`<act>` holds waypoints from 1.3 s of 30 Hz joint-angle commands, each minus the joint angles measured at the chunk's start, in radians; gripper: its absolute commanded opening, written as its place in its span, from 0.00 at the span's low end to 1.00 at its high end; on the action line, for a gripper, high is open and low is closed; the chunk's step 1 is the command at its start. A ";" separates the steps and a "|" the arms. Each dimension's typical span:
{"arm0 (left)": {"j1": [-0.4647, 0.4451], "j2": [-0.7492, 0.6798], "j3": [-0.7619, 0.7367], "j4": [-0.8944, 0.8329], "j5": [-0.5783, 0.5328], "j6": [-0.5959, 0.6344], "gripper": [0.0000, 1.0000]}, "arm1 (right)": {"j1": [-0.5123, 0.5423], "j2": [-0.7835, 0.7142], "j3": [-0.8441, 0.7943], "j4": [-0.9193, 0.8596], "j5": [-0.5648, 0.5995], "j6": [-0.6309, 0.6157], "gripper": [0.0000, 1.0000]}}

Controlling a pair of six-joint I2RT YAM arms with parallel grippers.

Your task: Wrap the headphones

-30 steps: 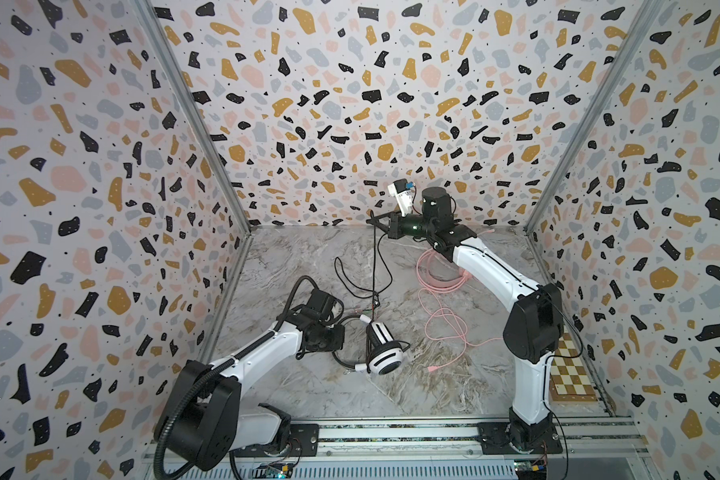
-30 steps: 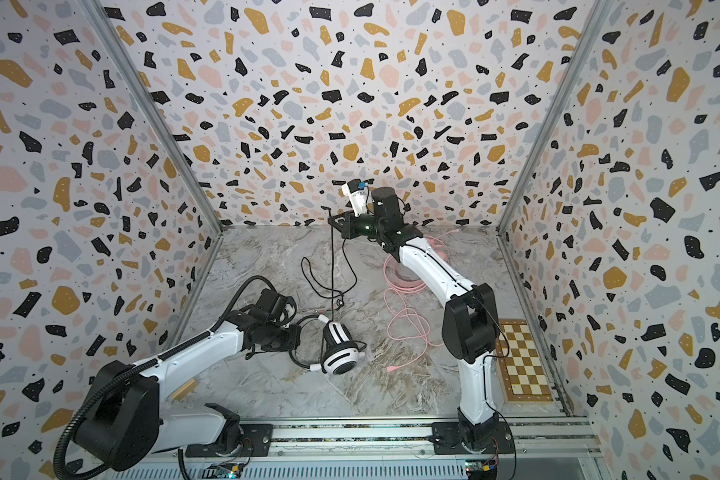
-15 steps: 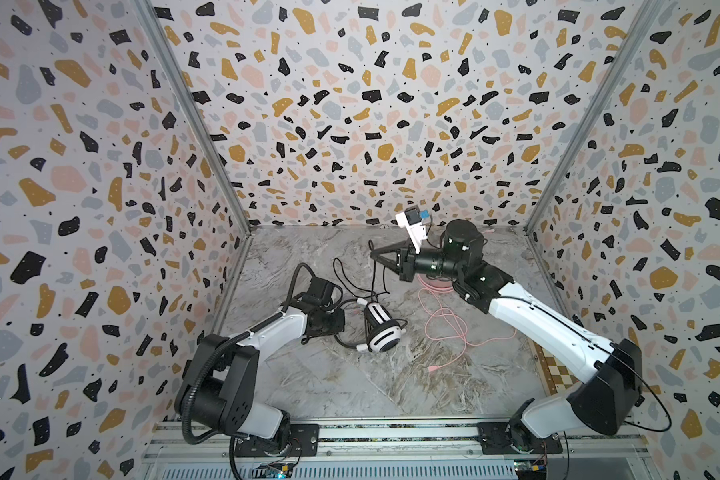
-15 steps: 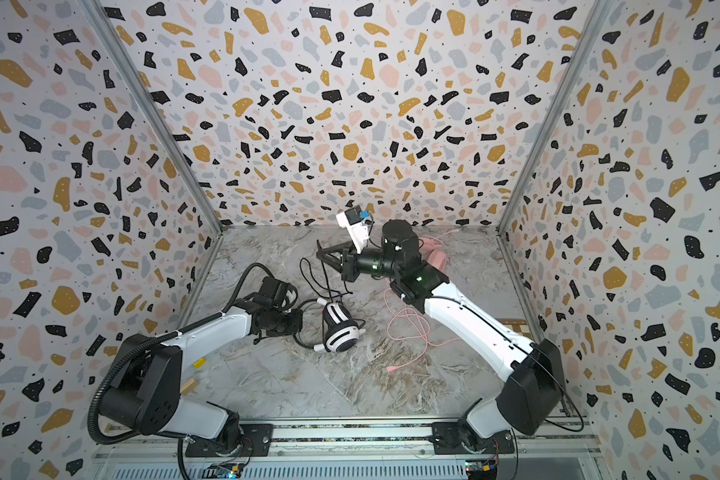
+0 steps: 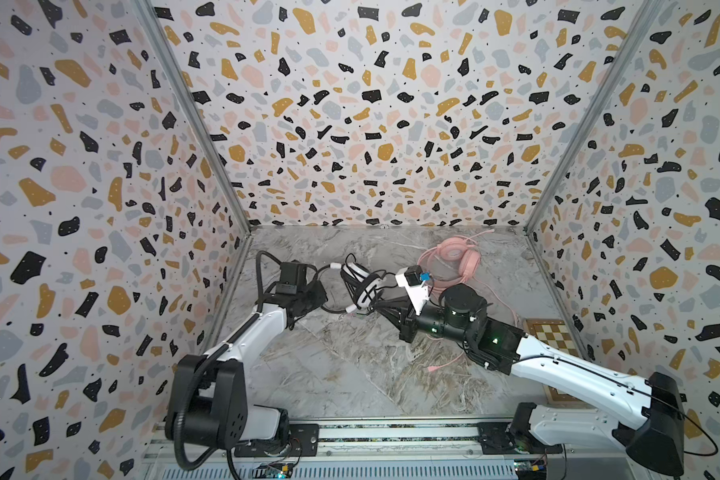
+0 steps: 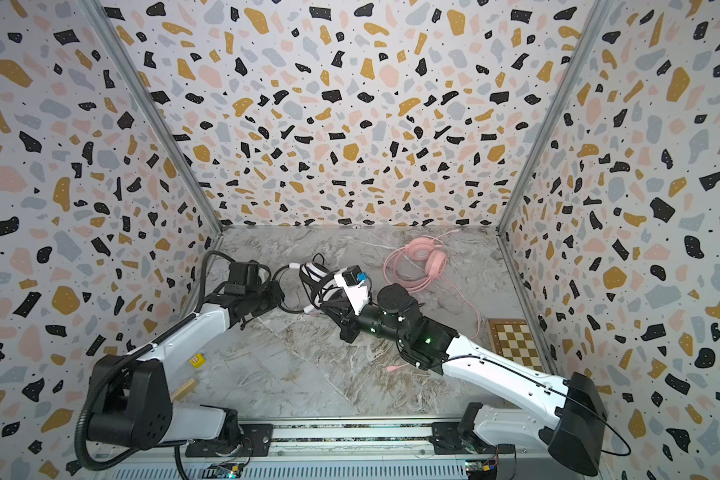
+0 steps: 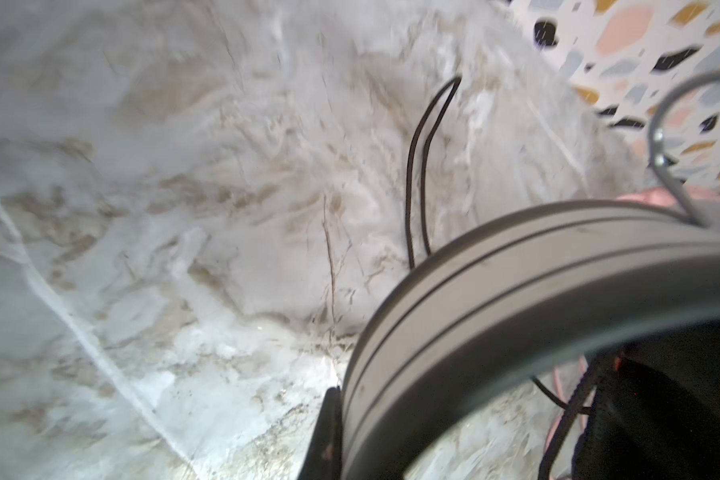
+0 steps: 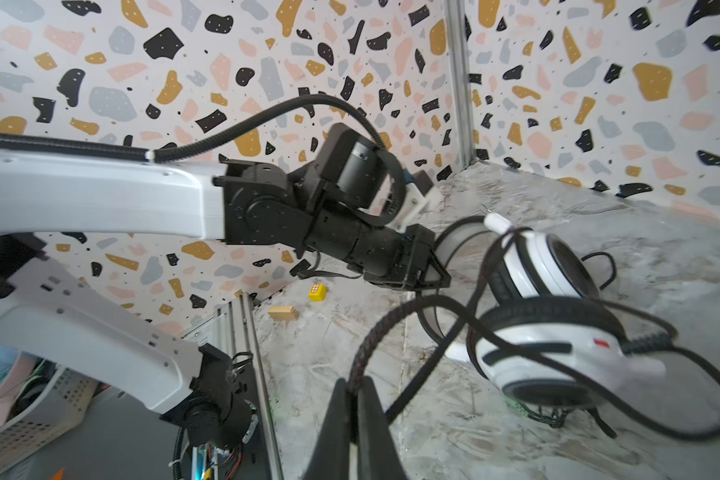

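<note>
The white headphones (image 5: 360,282) (image 6: 316,277), with black pads, sit mid-table in both top views. My left gripper (image 5: 323,297) (image 6: 281,297) is shut on their band (image 7: 516,291); only one of its fingers (image 7: 327,432) shows in the left wrist view. My right gripper (image 5: 373,307) (image 8: 355,392) is shut on their black braided cable (image 8: 366,345), just in front of the ear cups (image 8: 549,361). Loops of that cable lie over both cups. The pink headphones (image 5: 458,253) (image 6: 427,254) lie at the back right, with their pink cable (image 6: 472,309) loose on the table.
A checkerboard (image 5: 551,332) (image 6: 516,340) lies by the right wall. A yellow cube (image 6: 197,360) (image 8: 316,292) and a wooden block (image 6: 182,389) (image 8: 283,312) sit near the left arm's base. The pink cable's plug (image 6: 391,368) lies under the right arm.
The right gripper has come forward from the back to just in front of the white headphones, keeping the cable. The left gripper has carried the headphones further back.
</note>
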 commanded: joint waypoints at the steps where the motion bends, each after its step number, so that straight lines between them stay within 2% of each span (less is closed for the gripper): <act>1: 0.021 -0.099 0.027 0.136 -0.089 -0.136 0.00 | 0.009 -0.030 -0.016 0.040 0.061 -0.028 0.00; 5: 0.024 -0.205 0.012 0.170 -0.209 -0.206 0.00 | 0.008 -0.034 -0.049 0.064 0.089 -0.019 0.00; 12: 0.024 -0.337 -0.026 0.296 -0.290 -0.330 0.00 | -0.020 -0.032 -0.074 0.105 0.057 0.014 0.00; 15: 0.024 -0.388 -0.056 0.391 -0.304 -0.372 0.00 | -0.114 -0.042 -0.112 0.174 -0.031 0.093 0.00; 18: 0.023 -0.421 -0.073 0.460 -0.318 -0.383 0.00 | -0.259 -0.055 -0.175 0.297 -0.166 0.220 0.00; 20: 0.023 -0.438 -0.086 0.527 -0.312 -0.384 0.00 | -0.316 -0.054 -0.196 0.343 -0.194 0.262 0.00; 22: 0.024 -0.449 -0.100 0.573 -0.294 -0.387 0.00 | -0.328 -0.042 -0.182 0.337 -0.200 0.260 0.00; 26: 0.023 -0.451 -0.118 0.658 -0.259 -0.404 0.00 | -0.314 0.008 -0.172 0.404 -0.253 0.295 0.00; 31: 0.023 -0.426 -0.125 0.725 -0.214 -0.423 0.00 | -0.240 0.098 -0.095 0.424 -0.315 0.279 0.00; 39: 0.005 -0.365 -0.125 0.781 -0.128 -0.451 0.00 | -0.134 0.255 0.066 0.327 -0.392 0.209 0.00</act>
